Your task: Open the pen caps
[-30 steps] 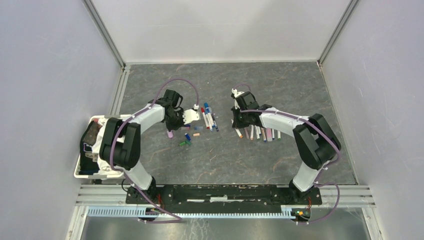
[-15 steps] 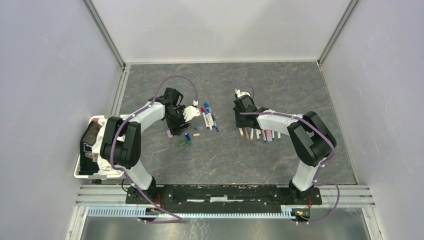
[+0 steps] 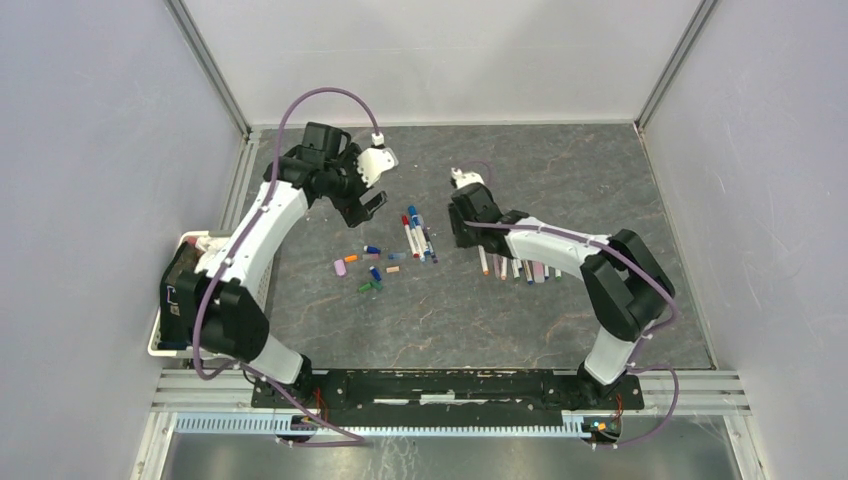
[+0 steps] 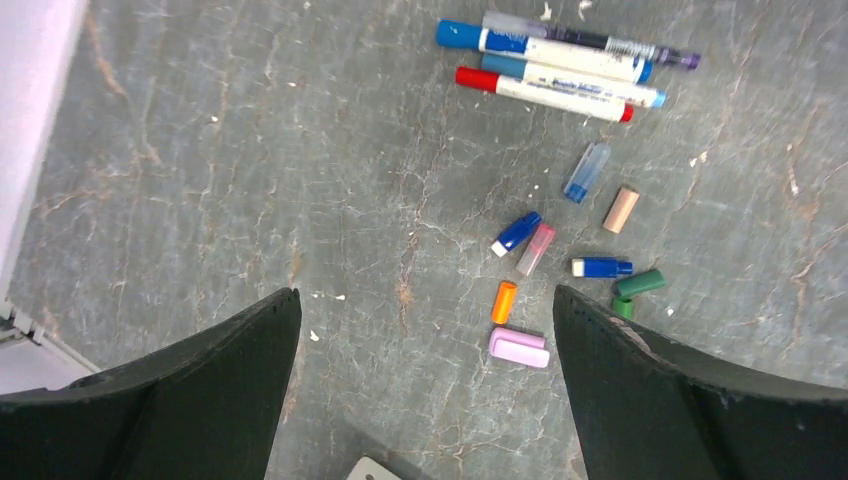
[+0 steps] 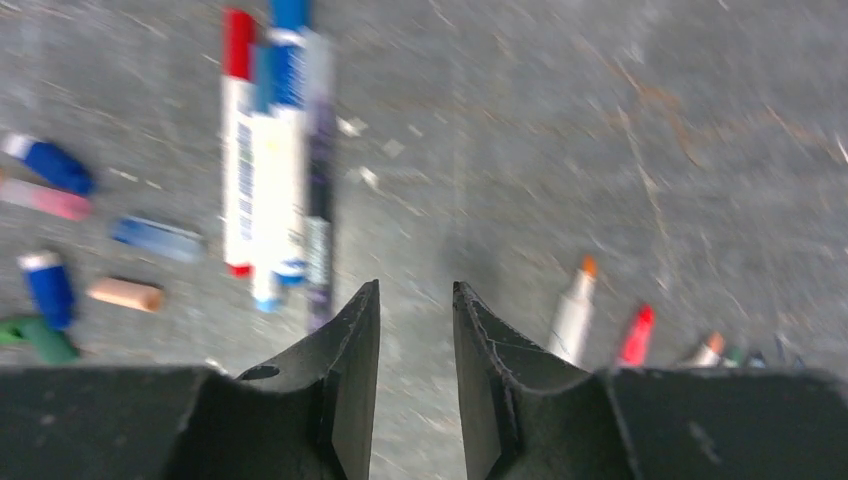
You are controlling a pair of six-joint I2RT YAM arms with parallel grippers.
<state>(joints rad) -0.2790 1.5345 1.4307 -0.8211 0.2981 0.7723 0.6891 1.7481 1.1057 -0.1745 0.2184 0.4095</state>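
Note:
My left gripper hangs high over the back left of the table, wide open with nothing in it. Below it lie several loose pen caps: orange, pink, blue and green. Four capped pens lie side by side beyond them. My right gripper is low over bare table, its jaws a little apart and holding nothing. It sits between the capped pens and a row of uncapped pens, whose orange tip shows.
A white tray holding a dark object sits at the table's left edge, beside the left arm. Grey walls close in the table on three sides. A metal rail runs along the near edge.
My left gripper opened wide, then rose and pulled back from the loose caps. My right gripper parted its jaws and moved left, away from the row of uncapped pens.

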